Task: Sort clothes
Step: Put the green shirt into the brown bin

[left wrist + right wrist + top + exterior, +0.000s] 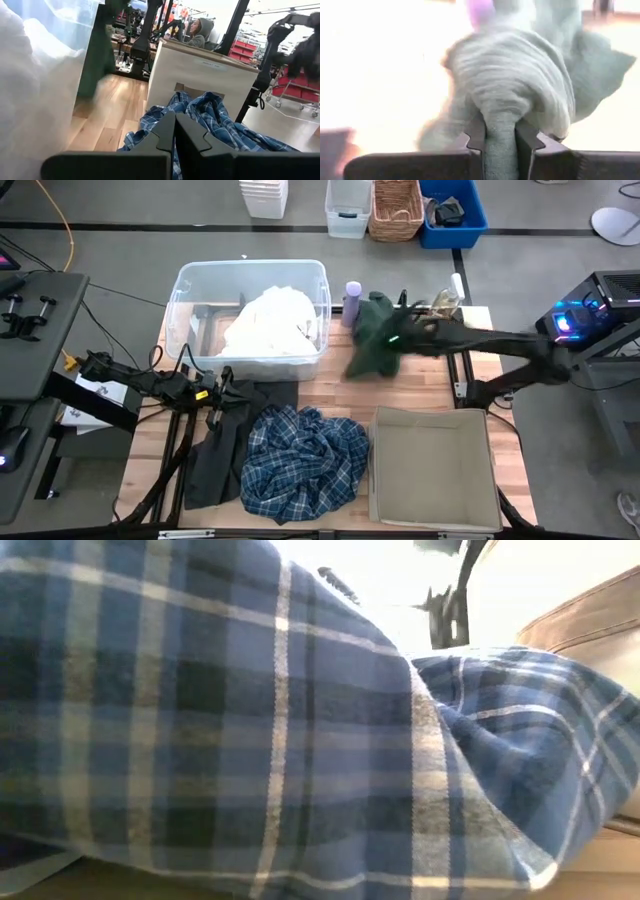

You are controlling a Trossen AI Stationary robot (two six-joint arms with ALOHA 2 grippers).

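Right gripper: we see the right gripper [500, 132] clamped on a fold of the dark green piece [375, 335], the cloth bunched between its fingers [476, 134] in the right wrist view.
Green piece: it hangs lifted off the table [330, 390], between the clear plastic tub [190, 285] and the table's far right corner, above the bare wood just beyond the beige fabric bin [432, 470].
Left gripper: we find the left gripper [175, 131] low over the table's left side, its fingers [192, 135] pressed together with nothing between them in the left wrist view.
Black-grey piece: we see the black-grey piece [222, 445] lying flat on the table's left near part, right beside the left gripper; whether they touch, we cannot tell.
Plaid shirt: the blue-and-white plaid shirt [300, 460] lies crumpled on the table between the black-grey piece and the bin, touching both; it fills the low view [250, 720].
White pieces: we see the white and cream pieces [270, 325] heaped inside the tub.
Small items: a purple-capped bottle [352, 300] stands just beside the tub's right wall.
Room: in the left wrist view we see a person in a grey hood [199, 32] beyond the bin.
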